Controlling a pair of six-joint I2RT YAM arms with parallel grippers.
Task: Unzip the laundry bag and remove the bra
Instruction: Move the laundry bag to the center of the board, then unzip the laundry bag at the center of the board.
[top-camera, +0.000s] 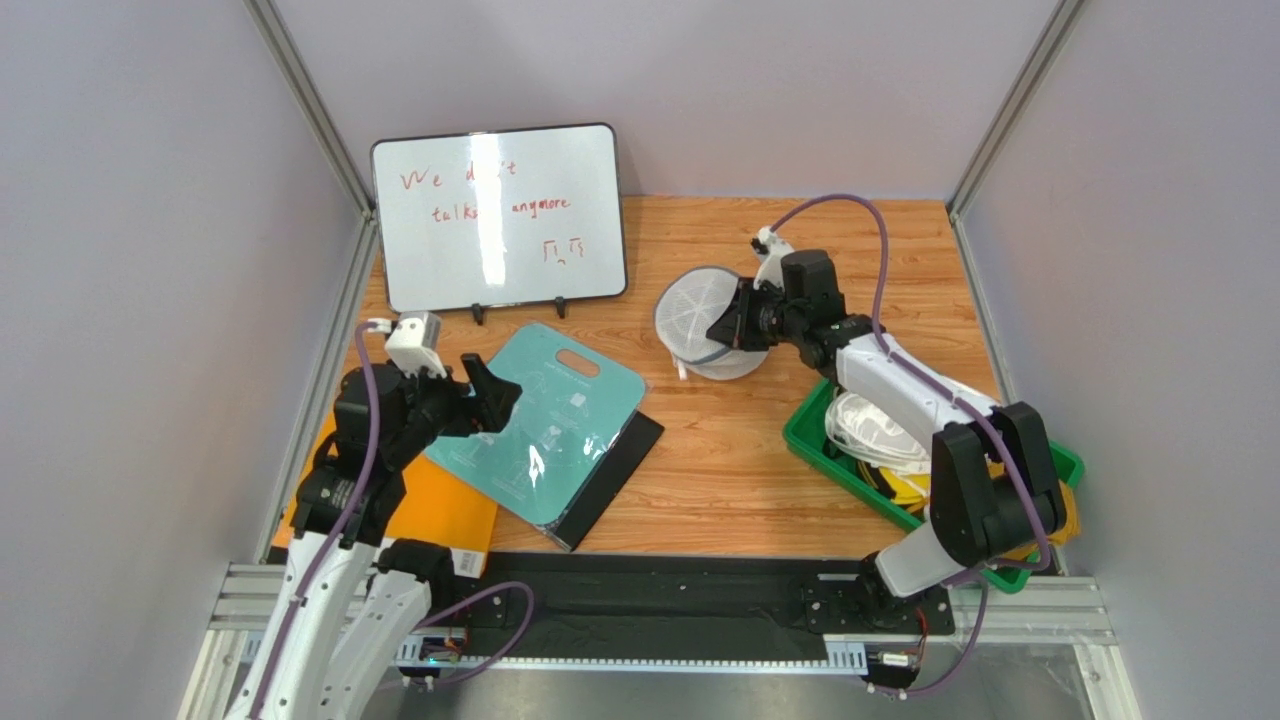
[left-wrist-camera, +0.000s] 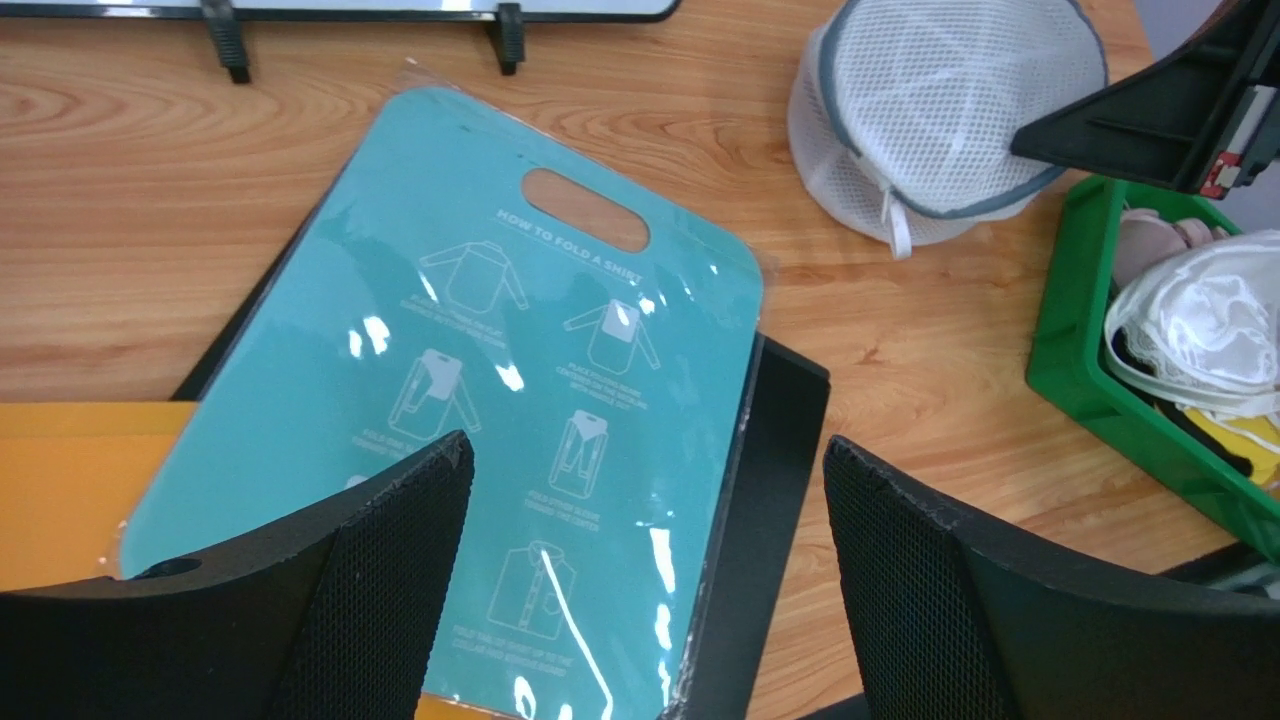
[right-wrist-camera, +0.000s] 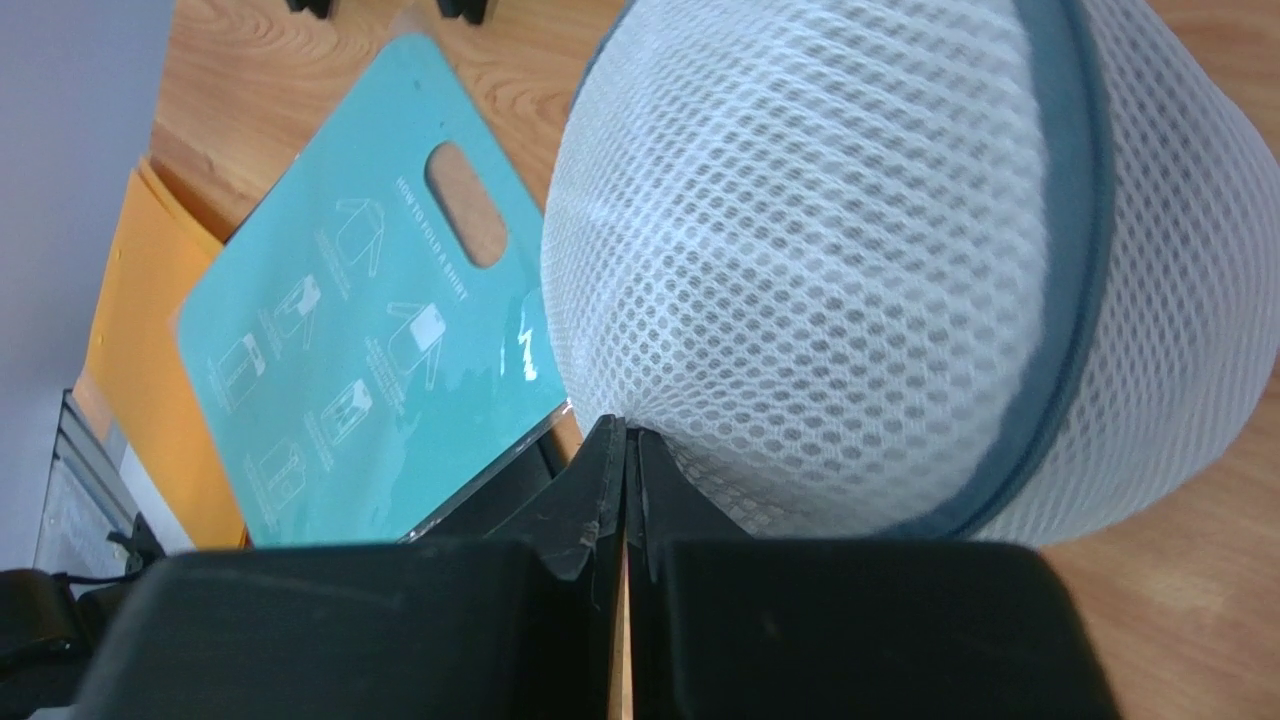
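Note:
The laundry bag (top-camera: 703, 318) is a round white mesh pouch with a grey-blue zip rim, tipped on its side at the table's back middle. It also shows in the left wrist view (left-wrist-camera: 939, 105) and fills the right wrist view (right-wrist-camera: 842, 255). My right gripper (top-camera: 739, 321) is shut, its tips (right-wrist-camera: 625, 435) pinching the bag's mesh. A pinkish-beige soft bundle (left-wrist-camera: 1154, 240) lies in the green bin, mostly hidden by the bin wall. I see nothing pink through the mesh. My left gripper (top-camera: 501, 393) is open and empty above a teal board (left-wrist-camera: 496, 360).
The green bin (top-camera: 813, 437) at the right holds a white cloth (left-wrist-camera: 1202, 323) and other items. The teal folding board (top-camera: 534, 420) lies on a black board (top-camera: 619, 468), with an orange folder (top-camera: 436, 513) at the left. A whiteboard (top-camera: 496, 218) stands at the back.

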